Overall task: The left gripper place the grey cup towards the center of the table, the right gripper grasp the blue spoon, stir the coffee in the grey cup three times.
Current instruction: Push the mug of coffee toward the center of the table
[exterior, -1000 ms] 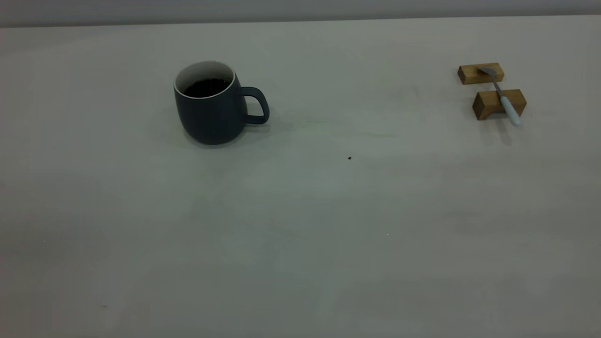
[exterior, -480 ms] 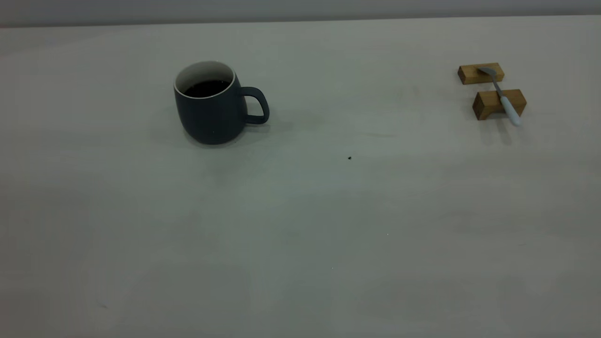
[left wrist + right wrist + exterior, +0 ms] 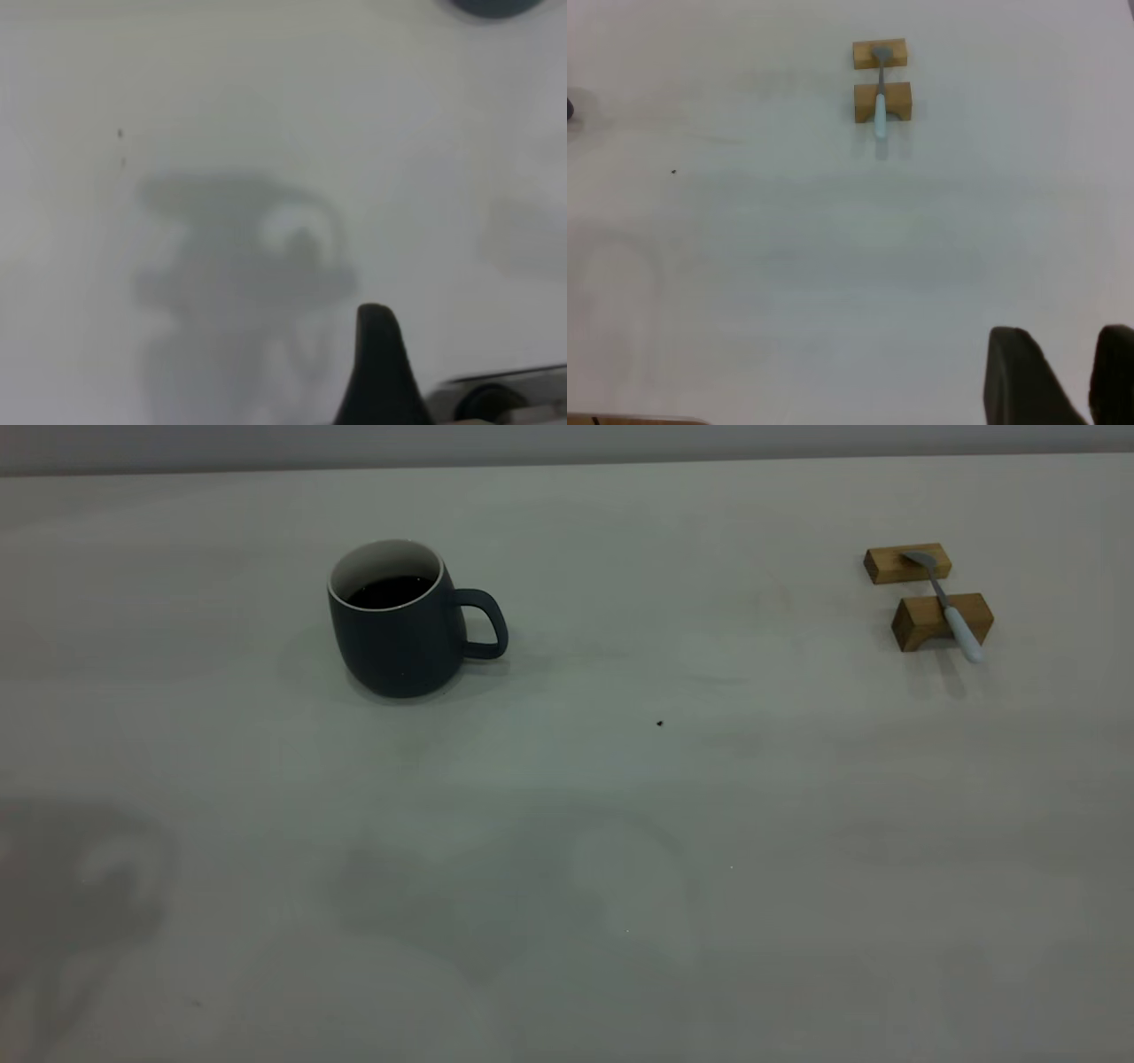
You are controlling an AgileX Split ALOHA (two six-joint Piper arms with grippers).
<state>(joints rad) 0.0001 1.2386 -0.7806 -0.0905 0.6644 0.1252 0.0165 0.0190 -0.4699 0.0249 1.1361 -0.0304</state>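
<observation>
Off-white table (image 3: 567, 824) fills the exterior view, grey wall strip along the far edge. Soft shadows lie on the near-left part of the surface.

Grey cup (image 3: 400, 622) stands upright at about 10 o'clock from table centre, handle pointing toward 3 o'clock. Coffee (image 3: 390, 590) sits dark and flat inside the white lining.

Two wooden blocks (image 3: 939, 620) sit at roughly 2 o'clock, well apart from the cup, one behind the other. Blue spoon (image 3: 948, 608) bridges them: metal bowl on the far block, pale handle across the near block, tip overhanging toward 5 o'clock. Tiny dark speck (image 3: 659, 724) lies between the cup and the blocks, near centre.

Left gripper (image 3: 376, 367): one black finger shows in the left wrist view, above bare table and its own shadow; spread wide open. Right gripper (image 3: 1063, 376): two fingers apart with a gap, holding nothing, far from the spoon (image 3: 880, 106).

Neither arm shows in the exterior view.
</observation>
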